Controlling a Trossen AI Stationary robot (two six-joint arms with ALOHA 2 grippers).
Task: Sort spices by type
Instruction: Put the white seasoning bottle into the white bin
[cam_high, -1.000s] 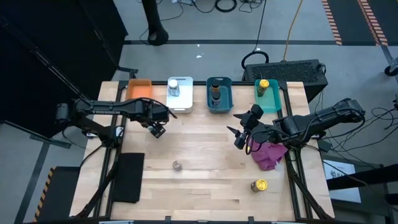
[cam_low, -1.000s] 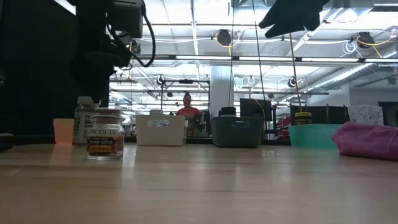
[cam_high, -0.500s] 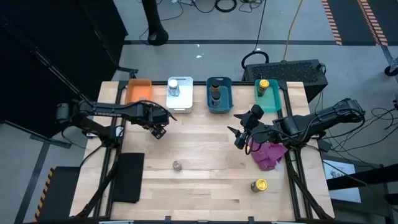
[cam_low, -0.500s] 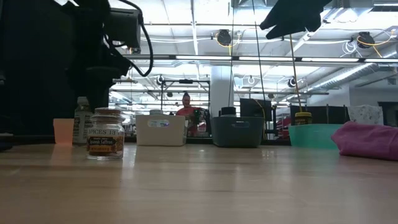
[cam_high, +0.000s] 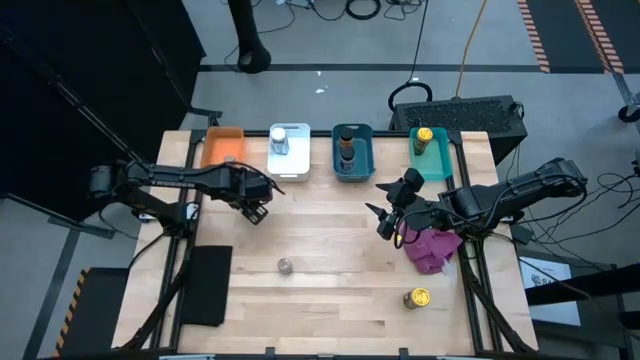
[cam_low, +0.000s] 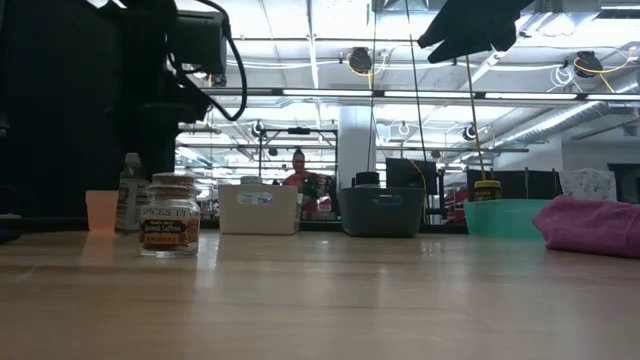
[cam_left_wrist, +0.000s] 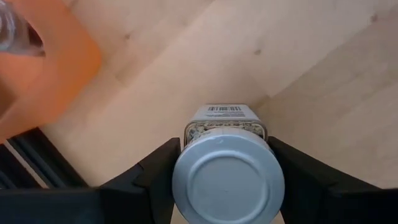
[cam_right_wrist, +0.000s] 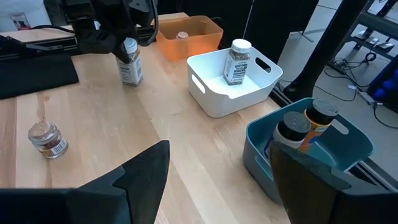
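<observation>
**Left Gripper Descended Over Silver-Lid Jar**

Since the earlier frame, the left gripper (cam_high: 256, 207) has come down slightly, its fingers (cam_left_wrist: 155, 171) flanking the silver-lid jar (cam_left_wrist: 227, 169). Wrist view: one dark finger stands on each side of the jar, close against its sides; whether they actually press the glass cannot be told. This jar stands upright on the table (cam_high: 330, 290) at roughly 10 o'clock from table centre, just in front of the orange bin (cam_high: 223, 146).

The right gripper (cam_high: 384, 220) hangs above the table at 3 o'clock from centre, fingers spread and holding nothing, beside the magenta cloth (cam_high: 432, 250).

Jar positions:
- One small glass jar (cam_high: 285, 265) stands at 7 o'clock, well apart from both grippers.
- One yellow-lid jar (cam_high: 416, 298) stands at 5 o'clock, near the front edge.
- White bin (cam_high: 302, 160): one white-lid jar (cam_high: 279, 140).
- Blue bin (cam_high: 366, 160): two dark-lid jars (cam_right_wrist: 309, 124).
- Teal bin (cam_high: 440, 165): one yellow-capped jar (cam_high: 424, 135).
</observation>
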